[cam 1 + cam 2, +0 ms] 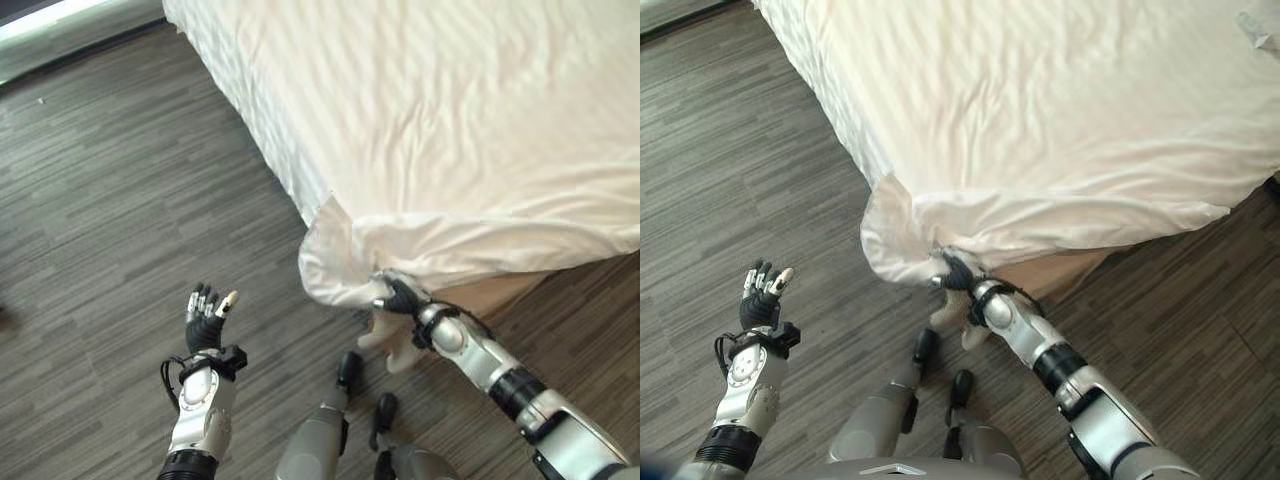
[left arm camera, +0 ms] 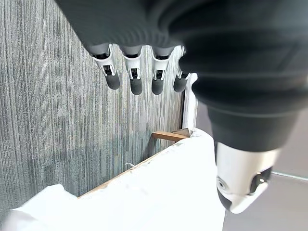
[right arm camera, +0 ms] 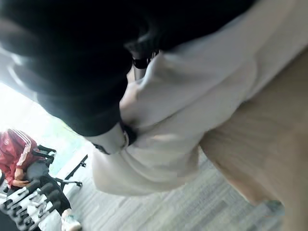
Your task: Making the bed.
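Observation:
A white sheet [image 1: 450,120] covers the bed, and its near corner [image 1: 335,265] hangs down in a bunched fold over the floor. My right hand [image 1: 403,298] is at that corner, shut on the bunched cloth; in the right wrist view the thumb [image 3: 113,139] presses into the white fabric [image 3: 192,86]. Beside the hand, the beige side of the mattress [image 1: 500,290] is bare below the sheet's edge. My left hand [image 1: 205,322] is raised over the floor, well left of the bed, with its fingers [image 2: 134,77] straight and nothing in it.
Grey wood-pattern floor [image 1: 120,200] lies left of and in front of the bed. A wooden edge of the bed frame [image 2: 168,136] shows in the left wrist view. A person in a red jacket [image 3: 17,156] sits on a chair far off.

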You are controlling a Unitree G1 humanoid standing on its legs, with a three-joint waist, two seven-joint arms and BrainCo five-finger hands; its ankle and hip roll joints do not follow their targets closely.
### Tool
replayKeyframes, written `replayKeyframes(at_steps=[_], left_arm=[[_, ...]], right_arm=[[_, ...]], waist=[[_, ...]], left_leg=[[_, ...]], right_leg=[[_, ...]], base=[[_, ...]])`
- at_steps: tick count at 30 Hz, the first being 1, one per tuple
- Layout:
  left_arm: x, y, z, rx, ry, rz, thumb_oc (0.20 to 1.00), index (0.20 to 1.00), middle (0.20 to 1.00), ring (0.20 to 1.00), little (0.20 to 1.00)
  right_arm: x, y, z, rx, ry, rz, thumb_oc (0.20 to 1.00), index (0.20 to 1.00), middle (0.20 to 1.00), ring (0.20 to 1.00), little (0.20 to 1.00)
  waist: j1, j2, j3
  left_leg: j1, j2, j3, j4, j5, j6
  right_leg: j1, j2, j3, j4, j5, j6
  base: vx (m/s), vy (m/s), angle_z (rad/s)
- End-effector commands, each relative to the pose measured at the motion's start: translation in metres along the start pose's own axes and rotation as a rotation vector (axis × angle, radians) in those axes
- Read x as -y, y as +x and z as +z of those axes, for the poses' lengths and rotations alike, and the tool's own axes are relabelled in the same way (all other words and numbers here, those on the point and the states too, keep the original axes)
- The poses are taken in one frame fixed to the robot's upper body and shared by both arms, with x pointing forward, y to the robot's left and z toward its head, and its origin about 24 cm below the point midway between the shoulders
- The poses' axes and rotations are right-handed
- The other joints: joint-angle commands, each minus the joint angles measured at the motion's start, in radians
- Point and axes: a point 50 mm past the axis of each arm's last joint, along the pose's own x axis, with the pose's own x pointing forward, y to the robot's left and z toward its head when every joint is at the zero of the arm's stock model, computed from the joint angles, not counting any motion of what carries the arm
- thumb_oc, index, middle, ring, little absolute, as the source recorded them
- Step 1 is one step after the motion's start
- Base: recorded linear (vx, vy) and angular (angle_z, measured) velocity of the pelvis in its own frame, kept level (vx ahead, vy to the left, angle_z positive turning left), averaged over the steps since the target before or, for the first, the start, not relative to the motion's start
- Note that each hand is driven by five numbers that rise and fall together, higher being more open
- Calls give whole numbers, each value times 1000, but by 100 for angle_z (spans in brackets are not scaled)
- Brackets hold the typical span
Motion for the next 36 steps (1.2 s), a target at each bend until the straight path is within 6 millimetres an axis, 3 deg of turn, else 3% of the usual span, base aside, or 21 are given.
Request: replayKeyframes(at_steps=[1,4,5,10,11,13,14,15,17,18,19,20,25,27,29,30,31,32,33,35,36], left_arm=[[-12,8,22,106,32,40,1000,1000,1000,1000,1000],[-25,6,19,86,7,92,1000,1000,1000,1000,1000],[-25,6,19,86,7,92,1000,1000,1000,1000,1000],[-18,12,18,74,21,47,1000,1000,1000,1000,1000],[-13,15,21,82,28,22,1000,1000,1000,1000,1000],[-9,16,22,75,35,-32,1000,1000,1000,1000,1000],[-9,16,22,75,35,-32,1000,1000,1000,1000,1000],[-10,16,22,68,38,-44,1000,1000,1000,1000,1000],[-14,17,24,72,38,-45,1000,1000,1000,1000,1000],[-14,17,24,72,38,-45,1000,1000,1000,1000,1000],[-19,16,27,76,45,-58,1000,1000,1000,1000,1000],[-18,16,29,83,38,-66,1000,1000,1000,1000,1000],[-25,12,32,92,40,-66,1000,1000,1000,1000,1000],[-26,10,31,87,37,-72,1000,1000,1000,1000,1000],[-26,8,29,82,52,-67,1000,1000,1000,1000,1000],[-26,8,29,82,50,-68,1000,1000,1000,1000,1000],[-27,8,29,86,51,-52,1000,1000,1000,1000,1000],[-25,8,26,95,39,-17,1000,1000,1000,1000,1000],[-23,7,24,89,33,-16,1000,1000,1000,1000,1000],[-17,5,19,71,22,-33,1000,1000,1000,1000,1000],[-18,5,19,71,23,-33,1000,1000,1000,1000,1000]], right_arm=[[-65,-54,-50,-287,128,264,200,200,200,200,200],[-95,-112,-105,-675,422,176,200,200,200,200,200],[-95,-112,-105,-675,422,176,200,200,200,200,200],[-112,-172,-140,-1010,792,-83,200,200,200,200,200],[-119,-187,-145,-1091,873,-117,1000,1000,1000,1000,1000],[-143,-224,-146,-1249,1000,-86,1000,1000,1000,1000,1000],[-143,-224,-146,-1249,1001,-86,1000,1000,1000,1000,1000],[-153,-255,-146,-1364,1076,-107,1000,1000,1000,1000,1000],[-160,-284,-144,-1467,1139,-111,1000,1000,1000,1000,1000],[-160,-284,-144,-1467,1139,-111,1000,1000,1000,1000,1000],[-172,-338,-133,-1648,1226,-132,1000,1000,1000,1000,1000],[-175,-353,-128,-1700,1240,-135,1000,1000,1000,1000,1000],[-174,-400,-116,-1858,1250,-137,1000,1000,1000,1000,1000],[-163,-414,-118,-1904,1195,-175,1000,1000,1000,1000,1000],[-108,-421,-149,-1878,1047,-527,1000,1000,1000,1000,1000],[-107,-421,-149,-1879,1045,-530,1000,1000,1000,1000,1000],[-79,-413,-164,-1778,1015,-742,1000,1000,1000,1000,1000],[-22,-362,-189,-1366,1033,-1098,1000,1000,1000,1000,1000],[10,-341,-192,-1166,1011,-1210,1000,1000,1000,1000,1000],[44,-306,-187,-919,978,-1270,1000,1000,1000,1000,1000],[44,-305,-187,-920,979,-1270,1000,1000,1000,1000,1000]], waist=[[-13,-17,62],[-30,-40,56],[-29,-41,57],[-58,-47,33],[-64,-44,25],[-74,-41,-2],[-73,-41,-1],[-82,-42,-24],[-96,-42,-46],[-96,-42,-46],[-126,-36,-80],[-137,-30,-91],[-173,-5,-118],[-181,9,-125],[-200,30,-130],[-198,32,-129],[-207,40,-128],[-238,63,-131],[-250,74,-132],[-262,93,-135],[-261,92,-137]], left_leg=[[69,2,34,10,-106,21],[66,11,49,10,-110,22],[68,11,49,10,-110,22],[93,11,62,10,-122,20],[100,9,64,10,-126,20],[129,9,74,10,-138,21],[131,9,75,10,-139,21],[153,10,89,10,-151,25],[177,16,115,10,-164,31],[177,16,115,10,-164,31],[210,17,142,10,-178,35],[221,16,147,10,-184,37],[256,15,171,10,-200,45],[273,16,184,10,-207,48],[285,17,199,10,-211,51],[286,18,200,10,-211,51],[291,19,210,10,-212,52],[294,22,236,10,-213,51],[296,22,242,10,-216,50],[300,21,248,10,-217,49],[297,21,249,10,-215,49]], right_leg=[[-50,-42,4,12,61,36],[-60,-36,16,12,69,40],[-59,-36,17,12,69,40],[-33,-37,12,12,69,43],[-26,-38,8,12,69,45],[-2,-40,8,12,65,47],[0,-40,9,12,64,47],[16,-43,14,12,62,49],[26,-40,30,12,65,54],[26,-40,30,12,65,54],[47,-41,50,12,65,56],[56,-43,55,12,64,58],[72,-45,94,12,67,62],[79,-44,118,13,70,63],[80,-44,139,18,72,66],[80,-44,140,18,72,66],[81,-44,149,18,74,69],[72,-42,179,21,79,73],[74,-43,182,19,77,72],[76,-44,185,15,77,71],[74,-43,186,13,81,71]], base=[[-49,0,-4],[-63,17,-4],[-39,23,-4],[-20,25,-7],[5,48,6],[33,48,19],[47,42,15],[31,25,2],[31,25,-22],[54,23,-60],[63,18,-72],[63,19,-44],[29,-3,-48],[23,-11,-44],[6,-27,-18],[0,-22,-36],[-15,-37,-62],[-10,-54,-56],[-7,-58,-45],[6,-33,-18],[-4,-43,-12]])
